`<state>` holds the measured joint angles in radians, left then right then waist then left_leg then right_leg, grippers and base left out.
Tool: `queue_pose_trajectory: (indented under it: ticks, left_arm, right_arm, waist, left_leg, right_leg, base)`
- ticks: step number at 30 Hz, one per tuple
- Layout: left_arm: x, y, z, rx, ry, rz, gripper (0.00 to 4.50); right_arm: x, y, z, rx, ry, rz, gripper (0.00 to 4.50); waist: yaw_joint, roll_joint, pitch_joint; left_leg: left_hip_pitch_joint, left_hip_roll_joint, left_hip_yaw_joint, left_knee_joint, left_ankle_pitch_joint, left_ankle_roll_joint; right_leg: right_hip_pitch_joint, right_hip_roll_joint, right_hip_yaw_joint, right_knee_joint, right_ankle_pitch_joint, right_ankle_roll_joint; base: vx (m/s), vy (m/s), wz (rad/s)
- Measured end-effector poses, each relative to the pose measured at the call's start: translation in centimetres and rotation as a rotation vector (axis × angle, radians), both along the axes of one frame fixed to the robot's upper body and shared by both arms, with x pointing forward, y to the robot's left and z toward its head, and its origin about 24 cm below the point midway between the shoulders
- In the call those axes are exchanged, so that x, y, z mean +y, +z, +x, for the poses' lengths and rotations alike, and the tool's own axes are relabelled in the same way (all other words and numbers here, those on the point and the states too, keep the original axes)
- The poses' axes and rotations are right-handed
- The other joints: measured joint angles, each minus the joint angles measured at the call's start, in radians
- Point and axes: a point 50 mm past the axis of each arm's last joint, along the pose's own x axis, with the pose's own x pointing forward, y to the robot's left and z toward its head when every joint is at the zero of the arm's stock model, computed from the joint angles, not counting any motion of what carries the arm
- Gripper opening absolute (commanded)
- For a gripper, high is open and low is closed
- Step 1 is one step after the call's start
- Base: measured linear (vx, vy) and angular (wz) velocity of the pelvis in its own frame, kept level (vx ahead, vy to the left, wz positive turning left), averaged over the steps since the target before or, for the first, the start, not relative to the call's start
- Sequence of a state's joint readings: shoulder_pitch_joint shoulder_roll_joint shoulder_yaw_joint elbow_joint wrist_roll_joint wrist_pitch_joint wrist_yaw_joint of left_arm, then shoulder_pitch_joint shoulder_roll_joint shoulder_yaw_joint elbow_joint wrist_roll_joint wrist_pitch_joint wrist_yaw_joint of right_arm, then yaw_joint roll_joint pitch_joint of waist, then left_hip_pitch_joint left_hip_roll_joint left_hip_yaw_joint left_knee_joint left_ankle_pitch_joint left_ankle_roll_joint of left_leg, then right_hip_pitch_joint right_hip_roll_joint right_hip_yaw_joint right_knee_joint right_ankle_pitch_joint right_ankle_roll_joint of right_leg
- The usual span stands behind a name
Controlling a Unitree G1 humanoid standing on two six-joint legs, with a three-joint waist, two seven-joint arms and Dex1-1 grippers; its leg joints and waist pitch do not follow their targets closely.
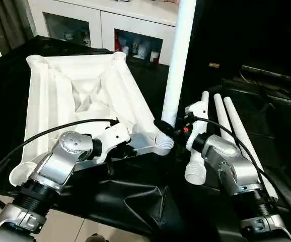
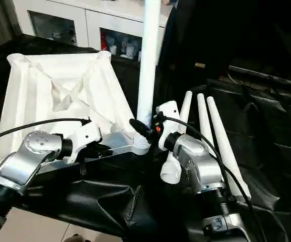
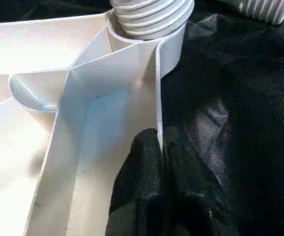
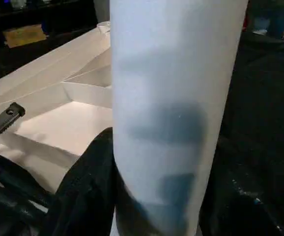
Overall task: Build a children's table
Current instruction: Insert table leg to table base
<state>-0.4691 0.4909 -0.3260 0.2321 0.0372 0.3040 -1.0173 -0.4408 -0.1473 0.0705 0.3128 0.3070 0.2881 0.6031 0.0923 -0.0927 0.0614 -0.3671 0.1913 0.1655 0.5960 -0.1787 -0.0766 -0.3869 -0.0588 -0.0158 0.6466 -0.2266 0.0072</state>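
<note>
One leg (image 1: pixel 178 65) stood upright in the near corner socket (image 1: pixel 164 143) of the tabletop (image 1: pixel 85 96), which lay underside up on the black cloth (image 1: pixel 135 201); three more legs (image 1: pixel 221 131) lay side by side just to the right of it. The step in hand appeared to be seating this first leg. The right gripper (image 1: pixel 166 128) was closed around the leg low down, near the socket, its jaws about half apart on the tube. The left gripper (image 3: pixel 159 147) was pinched shut on the thin raised rim (image 3: pixel 157 88) beside that socket, steadying the tabletop. The next move probably called for turning or pressing the leg until its ridged end sat fully home, while the rim hold resisted any twist. All parts were smooth white plastic: the legs were long tapered tubes, the socket round and ridged, the underside ribbed diagonally
</note>
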Motion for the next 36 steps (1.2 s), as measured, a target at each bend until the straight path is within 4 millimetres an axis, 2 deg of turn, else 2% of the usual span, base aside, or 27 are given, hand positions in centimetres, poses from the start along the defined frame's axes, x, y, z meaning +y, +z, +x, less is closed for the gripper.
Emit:
queue_pose_trajectory:
  ticks: [12,23,36]
  left_arm:
    - [-0.1,0.0,0.1,-0.005,-0.007,0.0,0.0]
    - [-0.2,0.0,0.2,-0.004,-0.016,-0.002,0.0]
    - [-0.3,-0.1,0.5,-0.004,-0.027,0.001,0.0]
  right_arm:
    - [-0.5,-0.7,0.2,0.025,-0.053,0.121,1.88]
    - [-1.2,-1.8,-0.5,-0.027,-0.088,0.197,1.88]
    - [-1.3,-3.1,-1.3,-0.118,-0.158,0.251,1.87]
  waist:
    - [0.004,0.004,0.002]
    - [0.011,0.019,0.004]
    - [0.017,0.023,0.005]
  left_leg:
    - [0.0,0.0,0.0,0.0,0.0,0.0]
    - [0.0,0.001,0.0,0.0,0.0,0.0]
    - [0.001,0.001,0.0,0.0,0.0,0.0]
  right_leg:
    - [0.0,0.0,0.0,0.0,0.0,0.0]
    - [0.0,0.0,0.0,-0.001,0.0,-0.001]
    - [0.0,0.0,0.0,-0.001,0.001,-0.001]
  base:
    - [0.0,0.0,0.0]
    - [0.0,0.0,0.0]
    - [0.0,0.0,0.0]
